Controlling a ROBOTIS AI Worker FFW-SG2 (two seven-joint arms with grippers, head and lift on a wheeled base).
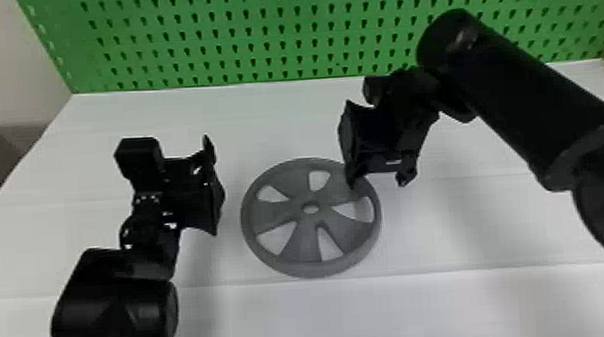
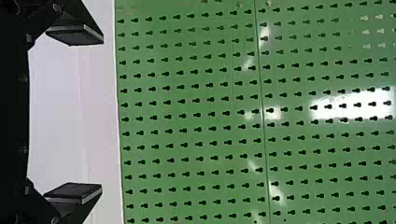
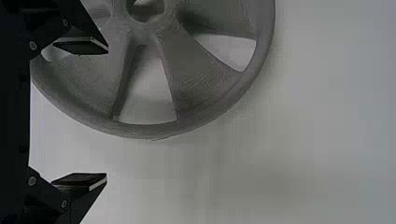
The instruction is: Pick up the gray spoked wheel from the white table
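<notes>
I have two arms over one white table [image 1: 295, 321], with one green pegboard [image 1: 257, 33] running along its far edge; I count six rows of slots in it from the head.

Starting at the left, my left gripper [image 1: 187, 152] is above the table, well apart from the wheel. Its own wrist camera gives me two fingers [image 2: 77, 35] set wide, facing the pegboard, with a strip of white tabletop beyond them.

In the middle, one gray spoked wheel [image 1: 273, 212] lies flat on the table between the two grippers. I count five spokes, five openings with white showing through, and one round hole at the hub.

To its right, my right gripper [image 1: 378, 178] is at the wheel's far right side. Its two fingers [image 3: 79, 183] are also wide apart: in the wrist view one is in front of the wheel, over its spoked face, and the other is over bare tabletop outside the rim. I can't tell from here whether that first finger touches the wheel.
</notes>
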